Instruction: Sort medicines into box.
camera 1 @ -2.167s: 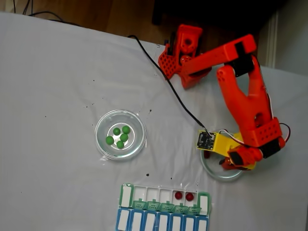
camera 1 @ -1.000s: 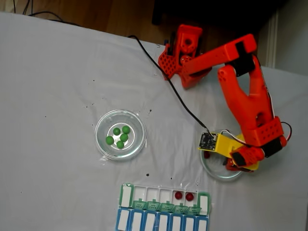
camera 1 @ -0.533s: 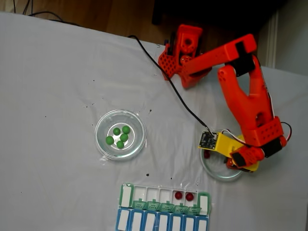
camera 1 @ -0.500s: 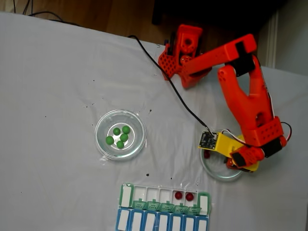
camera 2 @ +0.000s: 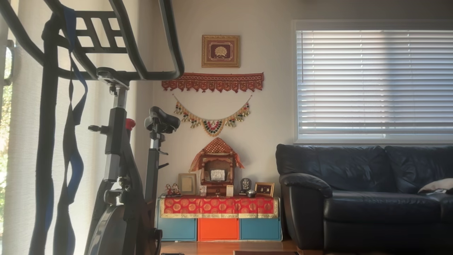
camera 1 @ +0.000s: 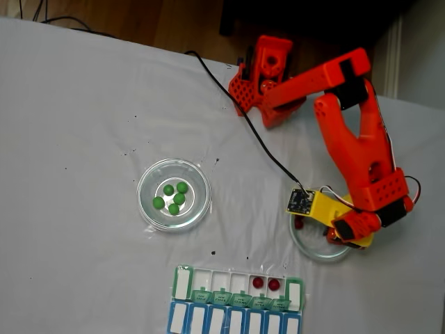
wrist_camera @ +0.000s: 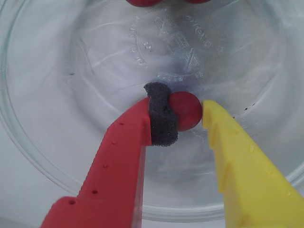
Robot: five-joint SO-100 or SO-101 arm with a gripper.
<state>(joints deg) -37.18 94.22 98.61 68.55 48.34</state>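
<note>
**Red ball pinched in the right-hand dish**

In the wrist view the gripper point(wrist_camera: 187, 114) has its jaws nearly closed on a dark red ball point(wrist_camera: 186, 110), foam pad on one side, yellow finger on the other, inside the glass dish point(camera 1: 310, 248). Two red balls point(camera 1: 258, 282) sit in the box point(camera 1: 236, 299) at the desk's near edge. Five green balls point(camera 1: 179, 198) lie in the left dish point(camera 1: 149, 209).

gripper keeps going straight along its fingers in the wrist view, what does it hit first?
The gripper already has a dark red ball between its fingers. Beyond that, likely the glass dish floor, then two red balls by the far wall; depth is unclear.
</note>
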